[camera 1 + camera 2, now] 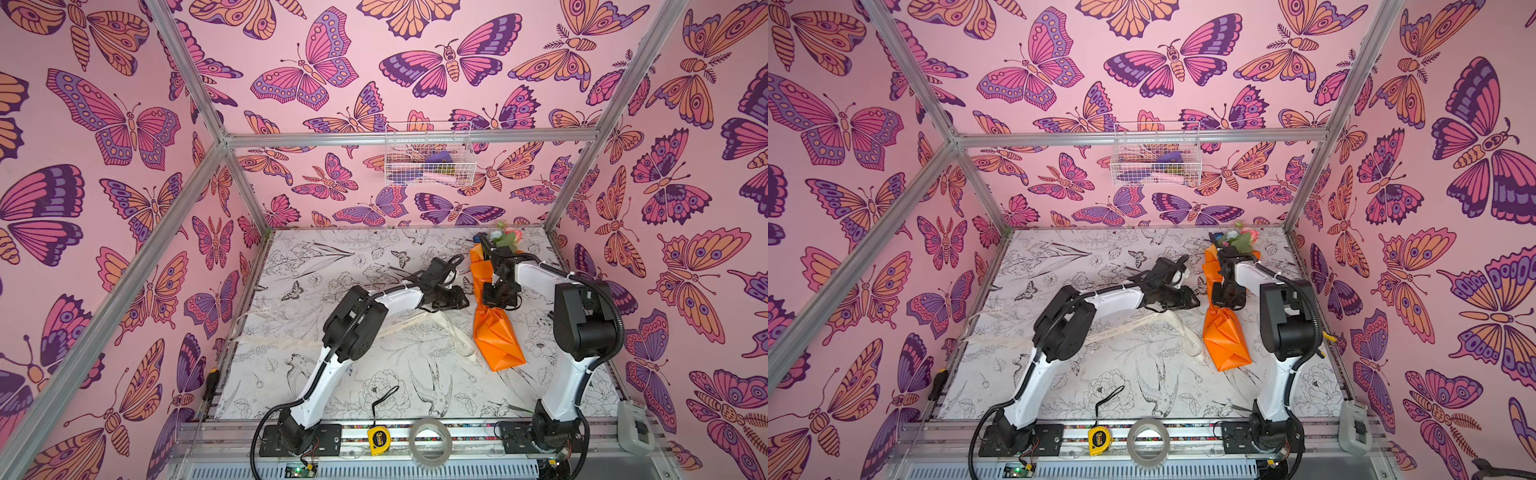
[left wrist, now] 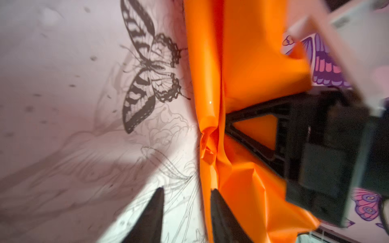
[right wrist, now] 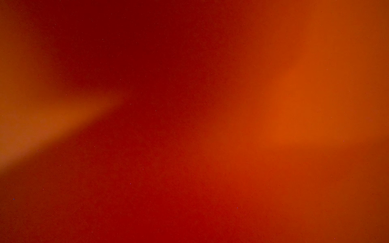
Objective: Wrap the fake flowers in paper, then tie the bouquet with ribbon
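Evidently the bouquet of fake flowers (image 1: 496, 340), pastel roses in glossy orange wrapping paper, lies at the right of the flower-printed white table (image 1: 332, 257). The right gripper (image 1: 498, 296) clamps its waist, presumably bunching the wrap for tying; the left gripper (image 2: 187, 189) stands parted at the paper's edge.

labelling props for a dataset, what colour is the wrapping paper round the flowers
The wrapping paper is plain glossy orange, with no print; it shows best in the left wrist view.
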Available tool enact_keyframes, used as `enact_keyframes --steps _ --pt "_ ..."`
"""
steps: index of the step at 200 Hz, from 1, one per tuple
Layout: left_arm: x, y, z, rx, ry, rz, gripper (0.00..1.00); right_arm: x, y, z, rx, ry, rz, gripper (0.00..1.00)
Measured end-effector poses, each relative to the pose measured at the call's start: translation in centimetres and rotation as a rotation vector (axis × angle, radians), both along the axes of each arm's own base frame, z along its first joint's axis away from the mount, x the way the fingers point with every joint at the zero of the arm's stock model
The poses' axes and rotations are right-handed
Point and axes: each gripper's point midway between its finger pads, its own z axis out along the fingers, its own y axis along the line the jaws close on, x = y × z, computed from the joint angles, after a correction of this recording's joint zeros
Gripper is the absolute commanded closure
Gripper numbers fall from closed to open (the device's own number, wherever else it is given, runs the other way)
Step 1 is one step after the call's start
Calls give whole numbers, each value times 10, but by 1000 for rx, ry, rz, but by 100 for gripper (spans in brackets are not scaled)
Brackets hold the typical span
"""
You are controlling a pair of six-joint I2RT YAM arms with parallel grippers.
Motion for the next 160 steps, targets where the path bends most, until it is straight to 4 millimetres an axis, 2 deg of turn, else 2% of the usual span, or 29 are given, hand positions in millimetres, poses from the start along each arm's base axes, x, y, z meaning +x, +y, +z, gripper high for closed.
enact_keyframes --steps 20,42,56,72,113,160 --pt "6 29 32 9 -110 -1 42 -3 -7 10 -36 -8 3 100" --pt "9 57 60 34 -268 -42 38 -4 -11 37 -57 -59 5 100" --pt "1 67 67 61 -358 -103 36 -5 -14 58 -64 -107 0 100" --pt "-13 71 66 97 -445 -192 36 -5 -16 84 -67 -171 -6 100" --pt "-66 60 36 219 -599 -477 35 -15 -20 142 -48 -315 -32 100" --pt "-135 23 26 233 -719 -741 33 -33 -31 184 -62 -419 -68 100"
